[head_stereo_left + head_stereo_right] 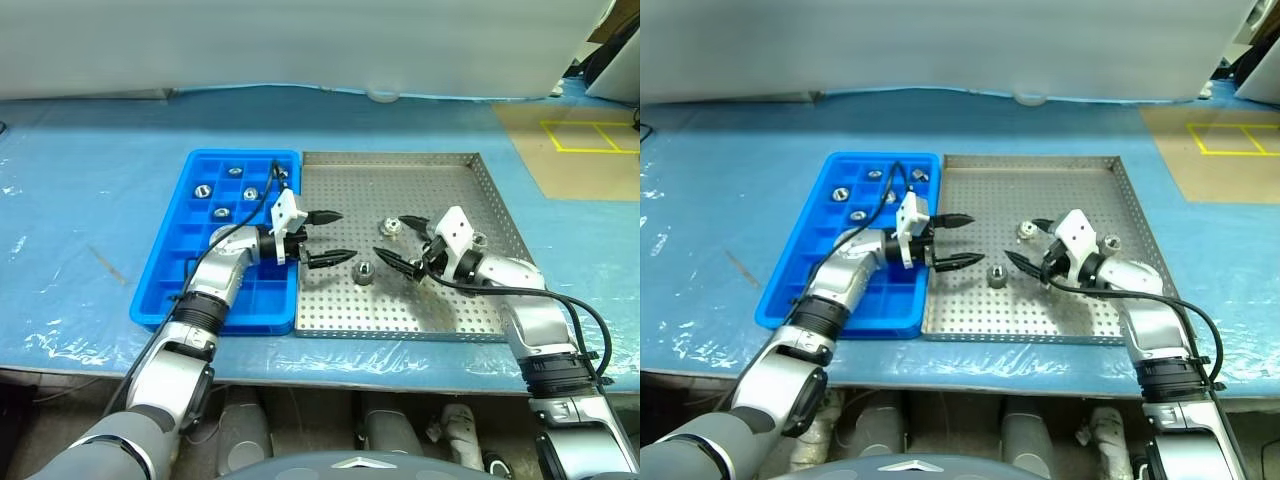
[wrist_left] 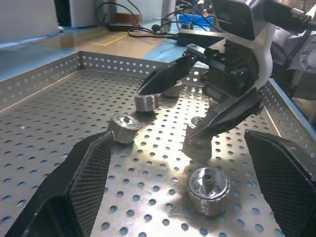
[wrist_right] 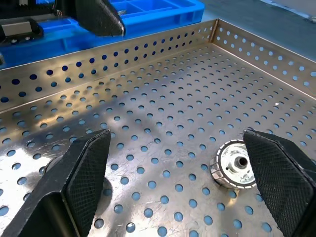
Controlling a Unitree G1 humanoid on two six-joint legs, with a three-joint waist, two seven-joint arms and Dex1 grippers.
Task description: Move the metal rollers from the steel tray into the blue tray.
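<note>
A blue tray (image 1: 165,270) and a steel tray (image 1: 480,185) sit side by side, touching, on a desk (image 1: 90,190) covered in blue film. The blue tray is on the robot's left.

Five rollers (image 1: 222,213) rest in compartments at the far end of the blue tray. In the head views, three more lie on the steel tray's perforated floor: one (image 1: 365,272) between the two pincers, one (image 1: 394,227) just beyond the right pincer's tips, one (image 1: 479,240) behind the right wrist.

The left pincer (image 1: 334,236) reaches over the shared rim, level, pointing right, its fingers wide apart and empty. The right pincer (image 1: 402,242) points back toward it, fingers also apart and empty.

The left wrist view looks low across the steel floor: a roller (image 2: 209,190) lies between its fingers, with the right pincer (image 2: 202,96) beyond and further rollers around it. The right wrist view shows one roller (image 3: 235,164) beside one of its own fingers (image 3: 284,173), and the blue tray (image 3: 148,12) past the far rim.
</note>
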